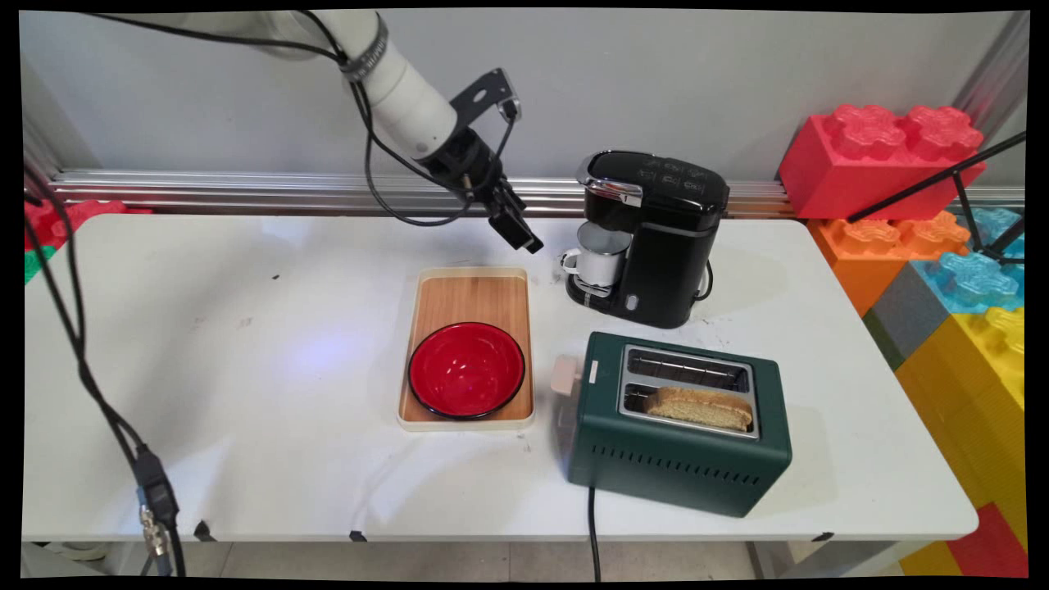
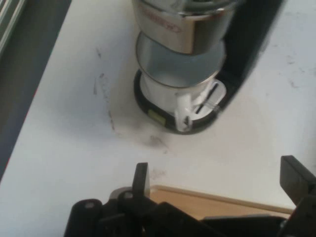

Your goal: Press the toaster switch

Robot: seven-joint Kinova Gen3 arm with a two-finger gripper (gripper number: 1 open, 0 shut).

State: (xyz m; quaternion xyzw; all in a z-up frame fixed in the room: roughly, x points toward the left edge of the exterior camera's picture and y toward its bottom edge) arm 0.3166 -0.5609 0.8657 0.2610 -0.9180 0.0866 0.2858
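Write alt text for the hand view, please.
The robot's open hand hangs empty above a white table, aimed at a white mug under a black coffee maker. A wooden tray's edge shows between its fingers.

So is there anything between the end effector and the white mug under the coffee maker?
Nothing visible does. The end effector, fingers apart, hangs above the tray's far edge, and only bare table lies between it and the mug, whose handle faces it. The coffee maker overhangs the mug's top.
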